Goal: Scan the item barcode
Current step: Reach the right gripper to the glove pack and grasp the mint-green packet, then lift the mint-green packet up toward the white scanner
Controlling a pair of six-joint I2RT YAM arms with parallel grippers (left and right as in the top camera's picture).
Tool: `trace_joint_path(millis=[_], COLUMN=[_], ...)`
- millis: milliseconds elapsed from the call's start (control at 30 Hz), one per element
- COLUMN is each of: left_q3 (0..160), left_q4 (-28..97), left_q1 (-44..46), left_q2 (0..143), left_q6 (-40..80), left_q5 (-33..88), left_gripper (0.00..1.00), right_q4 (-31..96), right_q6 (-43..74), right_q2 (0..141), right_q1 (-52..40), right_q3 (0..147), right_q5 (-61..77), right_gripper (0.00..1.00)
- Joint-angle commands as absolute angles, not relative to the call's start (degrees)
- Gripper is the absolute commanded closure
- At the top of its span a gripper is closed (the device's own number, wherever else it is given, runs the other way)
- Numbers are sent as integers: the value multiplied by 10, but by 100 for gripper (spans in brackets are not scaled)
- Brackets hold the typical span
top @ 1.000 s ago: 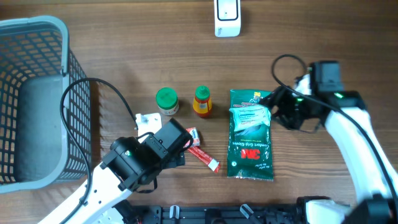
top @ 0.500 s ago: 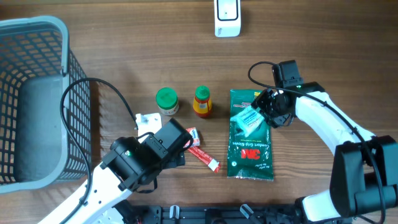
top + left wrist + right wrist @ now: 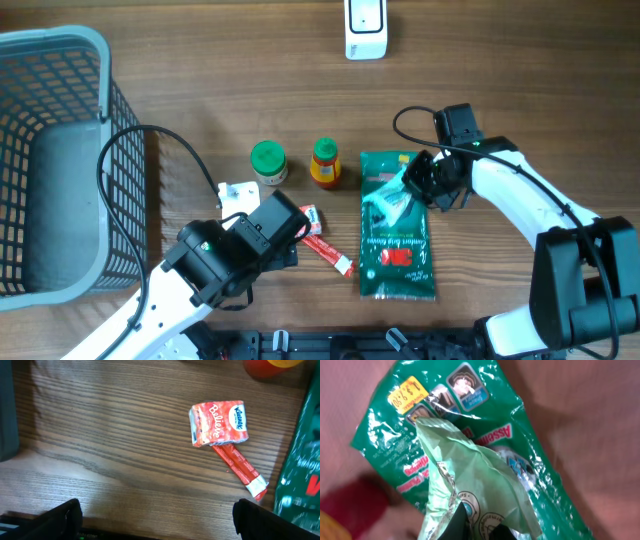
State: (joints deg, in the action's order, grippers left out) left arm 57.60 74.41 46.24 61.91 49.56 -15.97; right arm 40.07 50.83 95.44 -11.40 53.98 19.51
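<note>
Green glove packet [image 3: 398, 228] lies below the white scanner [image 3: 365, 28], long axis pointing roughly toward it. The nearer right gripper [image 3: 418, 182] appears clamped on the small pale green packet on top of the gloves. The left gripper [image 3: 160, 520] jaws stand wide apart.

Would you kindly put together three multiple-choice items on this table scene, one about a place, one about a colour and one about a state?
1. The green-lidded jar stands:
A. inside the basket
B. right beside the red bottle
C. on top of the white scanner

2. The price sticker on the green glove packet is:
A. yellow
B. blue
C. white

3. The right arm's jaws are:
A. wide open above bare wood
B. out of every view
C. shut on the small pale green packet

Answers:
1 B, as the overhead view shows the jar and bottle side by side.
2 A, as the right wrist view shows a yellow tag on the packet.
3 C, as the overhead view shows them pinched on the small packet on top of the gloves.
</note>
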Motion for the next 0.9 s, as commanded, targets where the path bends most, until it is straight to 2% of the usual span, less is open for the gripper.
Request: trace_joint_path(millis=[0, 133, 233, 367, 467, 733, 867], left_q3=[583, 583, 583, 583, 583, 583, 583], left_q4=[744, 744, 744, 744, 744, 744, 744], left_q1=[462, 462, 462, 462, 462, 462, 462], left_q2=[615, 615, 615, 615, 615, 615, 615], left_q6=[486, 486, 486, 486, 486, 486, 486], left_q5=[-159, -159, -159, -159, -159, -159, -159], left_gripper=[0, 0, 0, 0, 0, 0, 0], right_q4=[539, 703, 790, 879, 918, 922, 816], right_q6=[486, 486, 486, 473, 395, 393, 309], right_q2=[932, 907, 902, 902, 902, 902, 902], right_q1=[-92, -59, -34, -16, -15, -15, -15], right_q3=[610, 674, 679, 679, 679, 679, 679], right_q5=[325, 365, 470, 529, 617, 787, 778], right_gripper=[96, 96, 96, 96, 96, 96, 96])
